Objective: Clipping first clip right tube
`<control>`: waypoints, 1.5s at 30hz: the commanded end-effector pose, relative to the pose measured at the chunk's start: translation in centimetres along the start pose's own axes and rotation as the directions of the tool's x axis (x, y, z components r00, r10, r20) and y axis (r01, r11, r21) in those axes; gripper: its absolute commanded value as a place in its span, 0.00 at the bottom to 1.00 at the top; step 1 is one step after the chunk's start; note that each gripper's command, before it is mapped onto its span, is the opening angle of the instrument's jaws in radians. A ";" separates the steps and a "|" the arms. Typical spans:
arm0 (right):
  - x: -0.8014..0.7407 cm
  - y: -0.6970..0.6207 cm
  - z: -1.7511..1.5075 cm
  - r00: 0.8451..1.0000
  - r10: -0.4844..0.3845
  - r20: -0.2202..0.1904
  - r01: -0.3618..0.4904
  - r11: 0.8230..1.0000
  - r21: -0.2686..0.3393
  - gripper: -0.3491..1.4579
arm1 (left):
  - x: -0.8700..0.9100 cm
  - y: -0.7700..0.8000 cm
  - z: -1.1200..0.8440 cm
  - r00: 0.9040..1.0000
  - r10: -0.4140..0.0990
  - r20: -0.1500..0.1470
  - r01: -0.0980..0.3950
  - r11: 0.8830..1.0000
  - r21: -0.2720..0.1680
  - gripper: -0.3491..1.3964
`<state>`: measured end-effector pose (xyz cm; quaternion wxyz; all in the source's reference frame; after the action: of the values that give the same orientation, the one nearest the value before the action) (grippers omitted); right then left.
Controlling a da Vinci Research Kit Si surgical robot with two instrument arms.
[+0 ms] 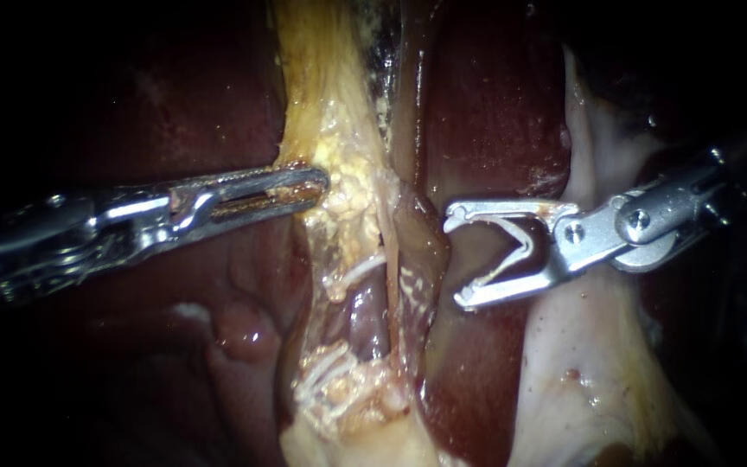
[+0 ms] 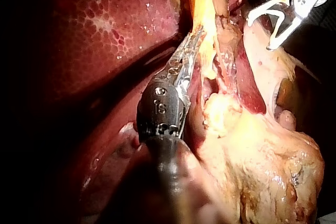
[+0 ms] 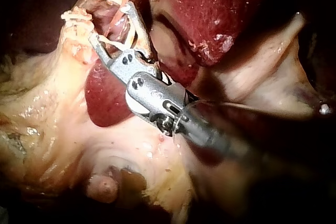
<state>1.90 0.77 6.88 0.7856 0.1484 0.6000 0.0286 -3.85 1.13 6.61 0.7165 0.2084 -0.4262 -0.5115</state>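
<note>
1. Right instrument [image 1: 454,258] comes in from the right side of the endoscope view, jaws spread wide, tips pointing at the middle band of tissue
2. Open white clip [image 1: 525,244] sits inside the jaws, V-shaped, one leg along each jaw; the jaws hold the clip and nothing else
3. Right tube [image 1: 421,259] runs up-down as a thin pinkish strand in the middle, the rightmost of two strands; wider brown tissue lies just right of it
4. Tube vs jaws: the tube lies just ahead of the jaw tips, outside the mouth, not between the jaws; the upper tip is near the brown tissue's edge, with a clear gap still to the tube
5. Left instrument [image 1: 309,186] comes in from the left, long slotted jaws together and clamped on yellow fatty tissue [image 1: 339,173] just left of the two strands
6. Left wrist view: its jaws lie along the yellow strip; the right instrument is ahead and well apart from it, clip showing in the spread jaws
7. Dark red liver [image 1: 494,112] lies behind the strands; pale whitish tissue [image 1: 581,363] lies under the right instrument
8. Right wrist view: spread jaws reach into stringy white-yellow tissue; the tube is hard to pick out there
</note>
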 end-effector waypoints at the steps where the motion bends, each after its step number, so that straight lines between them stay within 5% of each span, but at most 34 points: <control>1: 0.00 0.00 0.00 1.000 0.000 0.000 0.000 1.000 0.000 0.52 | 0.00 0.00 0.00 1.000 0.000 0.000 0.000 1.000 0.000 0.00; 7: -0.02 -0.02 0.04 1.000 -0.008 -0.008 0.008 1.000 0.021 0.52 | -0.04 0.00 -0.06 1.000 -0.001 -0.003 0.001 1.000 0.004 0.00; 11: -0.12 -0.10 0.20 0.997 0.071 -0.017 -0.070 0.996 0.059 0.52 | -0.20 -0.01 -0.27 1.000 -0.008 -0.006 0.008 1.000 0.001 0.00; 18: -0.46 -0.30 0.63 0.976 0.219 -0.010 -0.216 0.969 0.122 0.52 | -0.40 -0.07 -0.67 0.999 -0.028 0.031 0.028 1.000 -0.003 0.00; 31: -1.07 -0.31 1.11 0.950 0.310 0.047 -0.313 0.939 0.140 0.52 | -0.51 -0.41 -0.98 0.999 -0.008 0.054 0.008 1.000 0.000 0.00; 40: -1.12 -0.34 1.40 0.944 0.324 0.061 -0.330 0.927 0.178 0.51 | -0.50 -0.42 -1.00 0.998 -0.008 0.054 0.008 1.000 -0.001 0.00; 45: -1.06 -0.39 1.46 0.940 0.338 0.036 -0.338 0.915 0.219 0.50 | -0.50 -0.42 -1.00 0.999 -0.008 0.054 0.008 1.000 -0.001 0.00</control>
<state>2.96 -0.14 8.11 0.7455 0.3410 0.5648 0.0948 -3.31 1.29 5.55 0.7028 0.1957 -0.4444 -0.5199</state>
